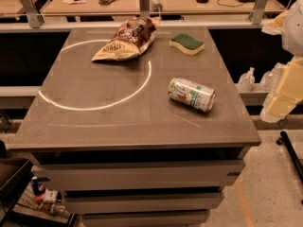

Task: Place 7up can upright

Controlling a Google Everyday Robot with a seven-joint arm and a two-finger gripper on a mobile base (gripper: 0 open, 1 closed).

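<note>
7up can (pixel 191 94) laid on its side right of centre on table (pixel 118 124), gripper (pixel 283 96) held beyond right edge, open and empty

Up at the far right edge: pale arm (pixel 294 25) above, partly cut off; yellowish hand (pixel 282 96) below it, hanging in the air, angled downward.

Colours we find on the dull grey-brown tabletop (pixel 94 131)

We see a white-and-green aluminium 7up can (pixel 191 94) with small reddish marks, a brown and cream crinkled snack bag (pixel 127 39), a yellow rectangular sponge (pixel 186 44) topped dark green, a thin white ring (pixel 94 109) on the tabletop, and a pale yellow-and-white gripper (pixel 283 91) at the right edge.
</note>
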